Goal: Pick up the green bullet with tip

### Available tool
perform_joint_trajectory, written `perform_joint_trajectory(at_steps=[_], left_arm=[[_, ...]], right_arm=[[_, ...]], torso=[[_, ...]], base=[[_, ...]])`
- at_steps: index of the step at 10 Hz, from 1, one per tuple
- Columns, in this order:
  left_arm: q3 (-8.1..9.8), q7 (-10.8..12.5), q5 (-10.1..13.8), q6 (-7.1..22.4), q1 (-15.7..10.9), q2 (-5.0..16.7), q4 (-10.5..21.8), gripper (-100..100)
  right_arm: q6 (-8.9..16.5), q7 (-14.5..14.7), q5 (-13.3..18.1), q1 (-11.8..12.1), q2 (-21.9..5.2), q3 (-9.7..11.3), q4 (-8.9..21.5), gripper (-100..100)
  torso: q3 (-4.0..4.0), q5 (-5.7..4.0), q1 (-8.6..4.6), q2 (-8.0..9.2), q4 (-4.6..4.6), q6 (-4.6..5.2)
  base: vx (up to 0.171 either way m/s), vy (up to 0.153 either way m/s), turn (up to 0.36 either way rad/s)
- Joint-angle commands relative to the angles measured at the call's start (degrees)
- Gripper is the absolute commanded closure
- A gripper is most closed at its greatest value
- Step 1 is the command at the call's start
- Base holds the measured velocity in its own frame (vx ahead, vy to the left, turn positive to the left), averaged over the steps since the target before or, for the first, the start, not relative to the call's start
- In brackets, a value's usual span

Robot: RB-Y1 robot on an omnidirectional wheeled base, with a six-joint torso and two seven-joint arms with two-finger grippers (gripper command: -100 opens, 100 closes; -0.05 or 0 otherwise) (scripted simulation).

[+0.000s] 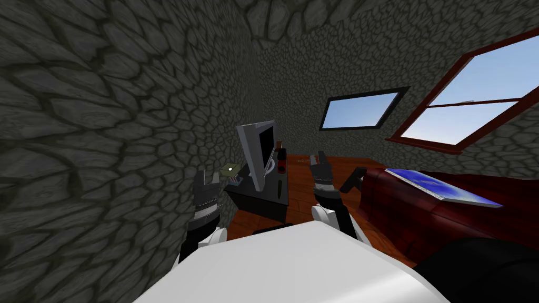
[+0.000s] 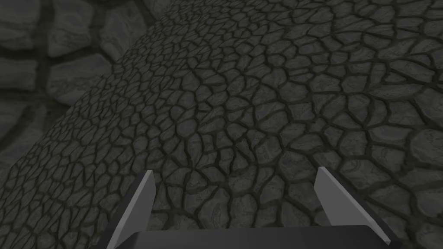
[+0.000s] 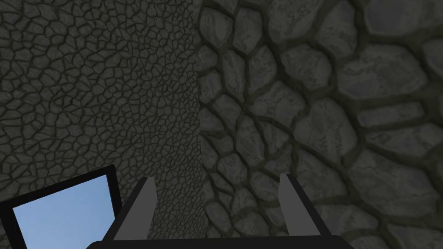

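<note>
Both spread and empty, my left tool (image 1: 207,179) sits well left of the green bullet (image 1: 230,169) on the worktop (image 1: 258,204), farther from it than my right tool (image 1: 318,158), though I cannot tell the bullet's long axis.

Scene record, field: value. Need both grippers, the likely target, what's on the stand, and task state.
left gripper: open, empty, raised left of the stand
right gripper: open, empty, raised right of the stand
target candidate: small dark green object on the dark low stand, right of the grey flat monitor; exact shape cannot be told
also on stand: red-and-black object on the same side of the monitor
right of the stand: dark red sofa with a blue flat panel lying on it
task state: nothing grasped yet
</note>
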Motion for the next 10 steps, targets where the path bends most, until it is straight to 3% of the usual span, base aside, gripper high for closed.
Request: perform_joint_trajectory(at_steps=[1, 4, 7, 8, 10], left_arm=[[0.0, 0.0, 0.0, 0.0, 0.0, 0.0, 0.0, 0], [0.0, 0.0, 0.0, 0.0, 0.0, 0.0, 0.0, 0], [0.0, 0.0, 0.0, 0.0, 0.0, 0.0, 0.0, 0], [0.0, 0.0, 0.0, 0.0, 0.0, 0.0, 0.0, 0], [0.0, 0.0, 0.0, 0.0, 0.0, 0.0, 0.0, 0]], right_arm=[[0.4, -0.9, -0.5, -0.2, -1.7, -0.1, 0.7, -100], [2.2, -4.4, -2.4, -1.0, -6.0, -0.6, 3.5, -100], [5.2, -9.4, -5.5, -2.4, -10.4, -1.5, 8.3, -100], [5.2, -10.3, -5.5, -2.4, -10.4, -1.5, 8.3, -100], [7.9, -14.1, -8.1, -3.8, -13.3, -2.4, 12.1, -100]], torso=[[0.0, 0.0, 0.0, 0.0, 0.0, 0.0], [0.14, -0.04, -0.17, 0.25, 0.05, -0.01], [0.24, -0.06, -0.28, 0.41, 0.09, -0.02], [0.27, -0.07, -0.33, 0.46, 0.1, -0.01], [0.19, -0.05, -0.2, 0.33, 0.07, -0.01]], base=[[-0.024, -0.008, 0.077], [-0.069, -0.038, 0.123], [-0.117, -0.065, 0.196], [-0.088, -0.053, 0.07], [-0.096, -0.045, 0.213]])
